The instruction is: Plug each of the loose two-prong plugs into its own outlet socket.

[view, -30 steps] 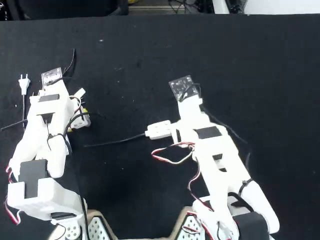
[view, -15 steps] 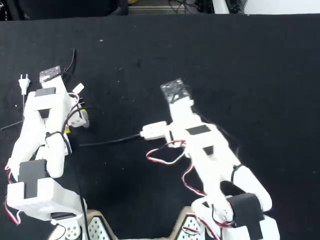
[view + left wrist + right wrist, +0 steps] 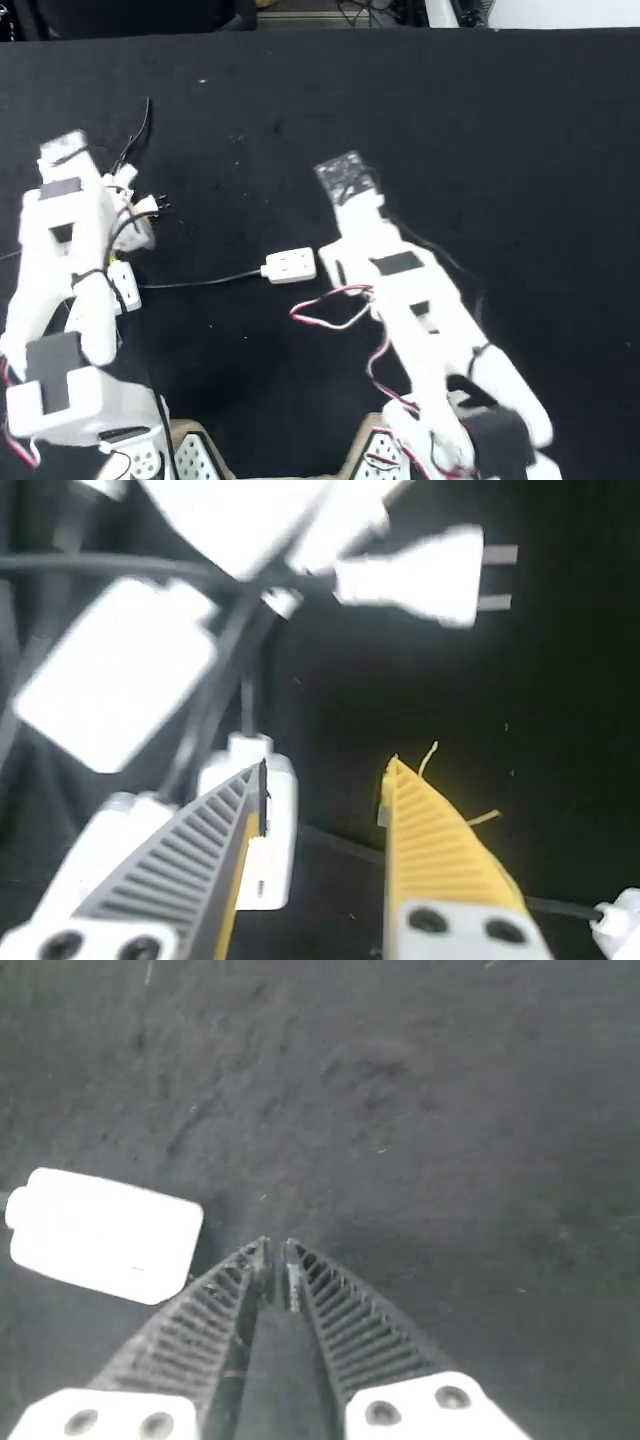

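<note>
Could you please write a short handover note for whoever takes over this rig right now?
Left claw: open, holding nothing, with a small white block, probably a socket, beside its grey finger.
Right claw: shut, empty, over the black table next to the corded socket.
A two-prong plug lies loose ahead of the left claw, prongs bare.
Done: no plug is seen seated; the corded socket is unoccupied.
Left: grasp each plug and seat it in its own socket.
</note>
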Action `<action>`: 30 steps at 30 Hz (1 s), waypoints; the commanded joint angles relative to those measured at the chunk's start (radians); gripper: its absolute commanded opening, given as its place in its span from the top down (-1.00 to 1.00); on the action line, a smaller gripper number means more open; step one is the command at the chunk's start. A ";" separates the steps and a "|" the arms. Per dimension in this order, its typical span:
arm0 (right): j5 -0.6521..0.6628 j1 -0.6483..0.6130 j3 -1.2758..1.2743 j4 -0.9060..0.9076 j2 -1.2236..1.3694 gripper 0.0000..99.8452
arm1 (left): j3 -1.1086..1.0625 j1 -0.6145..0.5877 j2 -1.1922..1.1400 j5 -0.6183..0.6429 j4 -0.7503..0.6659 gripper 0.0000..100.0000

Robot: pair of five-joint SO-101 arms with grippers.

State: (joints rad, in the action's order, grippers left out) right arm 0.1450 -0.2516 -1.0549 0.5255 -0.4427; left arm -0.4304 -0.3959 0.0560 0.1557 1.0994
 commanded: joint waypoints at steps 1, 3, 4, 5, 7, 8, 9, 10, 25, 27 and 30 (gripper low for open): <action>-0.009 0.017 -0.044 -0.014 -0.117 0.98 | 0.031 -0.073 0.129 -0.086 0.008 0.60; -0.005 -0.014 -0.082 -0.031 -0.140 0.98 | 0.027 -0.082 0.146 -0.189 0.008 0.60; -0.003 -0.028 -0.090 -0.031 -0.145 0.98 | 0.027 -0.082 0.137 -0.235 0.008 0.60; -0.002 -0.037 -0.093 -0.029 -0.148 0.98 | 0.027 -0.081 0.124 -0.267 0.008 0.60; -0.002 -0.040 -0.093 -0.029 -0.148 0.98 | 0.035 -0.077 0.089 -0.296 0.005 0.60; -0.002 -0.038 -0.093 -0.031 -0.148 0.98 | 0.038 -0.077 0.064 -0.296 -0.005 0.60; -0.002 -0.038 -0.094 -0.032 -0.148 0.98 | 0.048 -0.077 0.040 -0.296 -0.018 0.60; -0.002 -0.038 -0.097 -0.034 -0.148 0.98 | 0.062 -0.077 0.014 -0.296 -0.032 0.60; 0.000 -0.038 -0.165 -0.091 -0.147 0.98 | 0.627 -0.136 -0.267 -0.287 0.206 0.59; 0.000 -0.038 -0.165 -0.091 -0.147 0.98 | 0.707 -0.185 -0.331 -0.273 0.259 0.59; 0.000 -0.038 -0.165 -0.091 -0.147 0.98 | 0.828 -0.283 -0.443 -0.269 0.318 0.59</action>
State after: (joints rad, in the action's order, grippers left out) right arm 0.1450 -0.2793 -1.2221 0.4580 -0.5547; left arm 0.2033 -0.5631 -0.2969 -0.1250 1.3433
